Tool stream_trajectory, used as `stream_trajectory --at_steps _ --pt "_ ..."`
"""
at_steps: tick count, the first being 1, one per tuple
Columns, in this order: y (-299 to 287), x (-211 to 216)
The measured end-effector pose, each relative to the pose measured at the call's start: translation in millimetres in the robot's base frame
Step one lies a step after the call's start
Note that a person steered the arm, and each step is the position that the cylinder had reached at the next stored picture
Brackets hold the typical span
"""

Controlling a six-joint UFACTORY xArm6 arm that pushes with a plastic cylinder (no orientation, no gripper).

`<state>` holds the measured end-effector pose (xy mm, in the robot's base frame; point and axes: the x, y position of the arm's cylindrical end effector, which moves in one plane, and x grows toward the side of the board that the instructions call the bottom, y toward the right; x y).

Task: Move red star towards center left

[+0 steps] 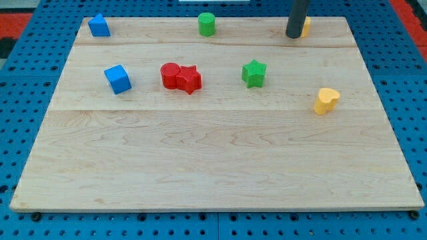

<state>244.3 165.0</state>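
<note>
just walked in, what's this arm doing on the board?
It is meant to push the red star towards centre left, and no push is under way. My tip sits at the view's top right, right beside a yellow block it partly hides, far from the star. The star touches a red cylinder on its left. Also on the board: a blue cube, another blue block, a green cylinder, a green star and a yellow heart.

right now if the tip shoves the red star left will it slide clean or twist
The red star sits low and flat, so it should slide, not tip. Its points could make it twist. It touches the red cylinder on its left, so that probably moves too. My tip is far off, top right.
</note>
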Motion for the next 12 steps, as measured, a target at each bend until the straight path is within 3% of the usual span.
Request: stream_trajectory --at_steps 6,7,9,11,12 --pt "-26 23" --pt "-82 69" --pt "-229 98" --pt "-217 145" --pt "-238 183"
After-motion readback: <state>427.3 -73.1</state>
